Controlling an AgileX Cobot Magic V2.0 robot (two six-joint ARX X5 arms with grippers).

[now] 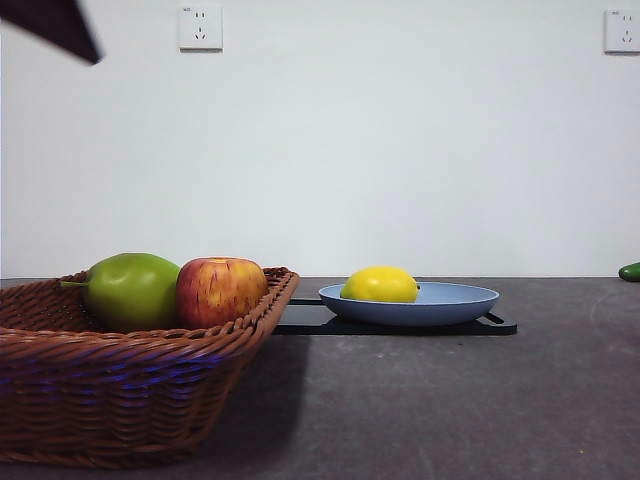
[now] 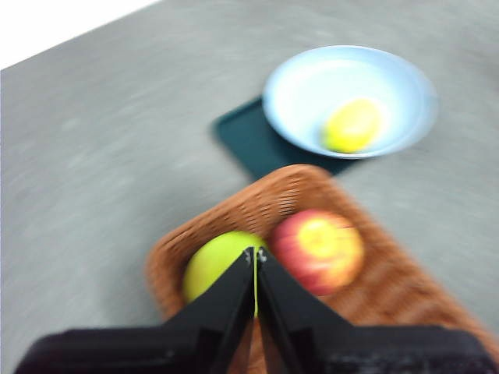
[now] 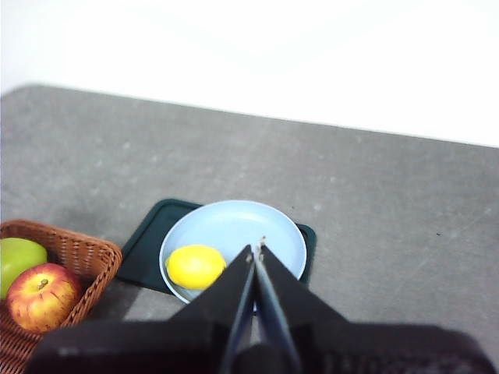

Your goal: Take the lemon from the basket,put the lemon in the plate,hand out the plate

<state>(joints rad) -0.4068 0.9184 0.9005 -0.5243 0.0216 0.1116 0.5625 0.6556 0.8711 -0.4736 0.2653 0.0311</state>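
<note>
Lemon [image 1: 379,285] in plate [image 1: 455,306], both claws empty

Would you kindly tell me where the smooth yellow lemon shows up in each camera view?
Front view: the lemon lies in the light blue plate.
Left wrist view: it lies in the plate, beyond the brown wicker basket.
Right wrist view: it lies in the plate.
Shared landmark: the black tray under the plate.

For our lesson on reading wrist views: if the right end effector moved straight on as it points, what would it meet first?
Probably the table top or wall beyond the plate: the right end effector, jaws shut, points nearly level and would pass over the plate. Depth is uncertain.
</note>
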